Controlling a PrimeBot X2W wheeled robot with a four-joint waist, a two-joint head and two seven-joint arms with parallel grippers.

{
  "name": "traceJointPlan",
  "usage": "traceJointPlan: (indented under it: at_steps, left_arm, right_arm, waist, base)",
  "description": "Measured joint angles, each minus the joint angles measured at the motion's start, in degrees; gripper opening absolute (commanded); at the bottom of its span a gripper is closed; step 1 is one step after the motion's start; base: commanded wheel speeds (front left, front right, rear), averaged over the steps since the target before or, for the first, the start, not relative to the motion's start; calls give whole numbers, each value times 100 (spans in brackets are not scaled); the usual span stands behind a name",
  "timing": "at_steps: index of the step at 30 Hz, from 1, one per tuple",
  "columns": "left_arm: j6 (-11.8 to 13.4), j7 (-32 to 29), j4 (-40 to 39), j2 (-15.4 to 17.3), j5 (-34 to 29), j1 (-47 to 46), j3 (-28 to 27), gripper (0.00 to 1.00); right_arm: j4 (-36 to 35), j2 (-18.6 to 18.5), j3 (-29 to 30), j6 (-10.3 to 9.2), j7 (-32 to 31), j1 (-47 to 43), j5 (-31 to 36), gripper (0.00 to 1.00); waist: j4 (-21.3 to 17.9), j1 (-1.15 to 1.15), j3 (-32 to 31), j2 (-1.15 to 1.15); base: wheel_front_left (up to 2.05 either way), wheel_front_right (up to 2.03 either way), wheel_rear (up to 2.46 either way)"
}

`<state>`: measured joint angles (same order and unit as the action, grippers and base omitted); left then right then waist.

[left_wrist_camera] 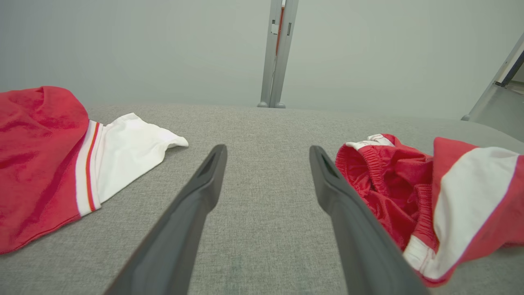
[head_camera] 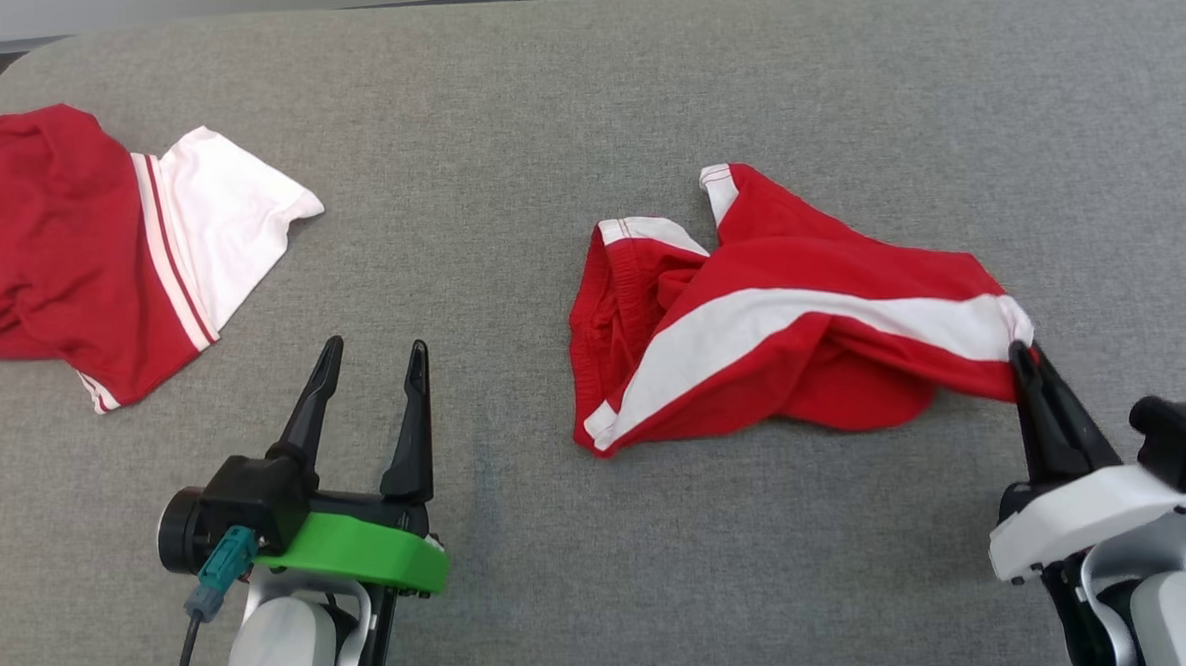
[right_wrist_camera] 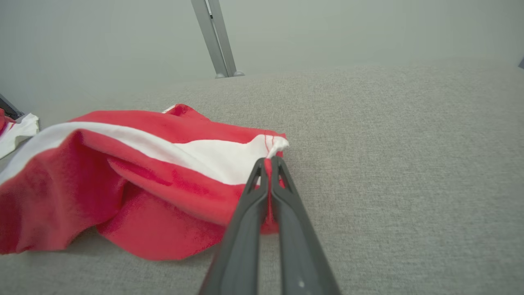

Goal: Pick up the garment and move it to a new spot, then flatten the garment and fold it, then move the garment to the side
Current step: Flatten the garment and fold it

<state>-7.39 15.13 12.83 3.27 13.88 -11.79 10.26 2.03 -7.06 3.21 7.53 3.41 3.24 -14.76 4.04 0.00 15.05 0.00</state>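
- Item 1, garment (head_camera: 783, 325): red shorts with a white stripe (head_camera: 852, 312), crumpled and folded over itself on the grey table (head_camera: 583, 93), right of centre in my head view. Most of the cloth rests on the table.
- Item 2, right gripper (head_camera: 1022, 354): jaws pinched together on the garment's right-hand corner, at the hem where the stripe ends. In the right wrist view, only a small bit of cloth sits between the fingers.
- Item 3, left gripper (head_camera: 374, 345): jaws wide, holding nothing, over bare table near the garment's waistband (left_wrist_camera: 368, 159) end.
- Item 4, second garment (head_camera: 69, 246): red and white, at the table's far left, well apart from item 1.
- Risk 1: the pinch is shallow, so I judge the corner may slip out once the full weight hangs from it.
- Risk 2: with 1 corner held, the cloth will likely trail and twist. It would drag on the table fabric and bunch further, making flattening harder.
- Risk 3: I cannot tell whether the pinch takes 1 layer or 2. With only 1 layer, the leg would open and hang unevenly.
- Risk 4: a carry toward the left could sweep cloth into the left gripper's spread fingers, or land it on the second garment.
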Motion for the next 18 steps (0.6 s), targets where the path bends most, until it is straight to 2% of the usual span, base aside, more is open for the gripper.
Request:
traceJointPlan:
  at_steps: [4, 5, 6, 10, 13, 18]
  left_arm:
    - [0, 0, 20, 1, -14, 2, -12, 100]
    - [0, 0, 24, 2, -16, 5, -16, 100]
    - [0, 0, 34, 3, -16, 10, -21, 100]
    - [0, 0, 90, 5, -30, 60, -10, 100]
    - [0, 0, 135, 4, -33, 120, -59, 100]
    - [0, 0, 219, -3, -5, 249, -200, 100]
  right_arm:
    - [231, 159, 132, 0, -11, -227, 155, 0]
    - [313, 194, 204, 0, -10, -245, 226, 41]
    - [404, 219, 301, 0, 1, -259, 336, 100]
    - [680, 298, 681, 0, 172, -258, 580, 100]
    - [745, 364, 988, 0, 523, -238, 586, 100]
    - [664, 410, 1049, 0, 1029, -206, 566, 100]
  waist:
    - [-56, 0, -81, 0]
    - [-63, 0, -100, 0]
    - [-68, 0, -121, 0]
    - [-65, 0, -216, 0]
    - [-53, 0, -329, 0]
    - [-48, 0, -534, 0]
  base:
    - [0, 0, 0]
    - [0, 0, 0]
    - [0, 0, 0]
    - [0, 0, 0]
    - [0, 0, 0]
    - [0, 0, 0]
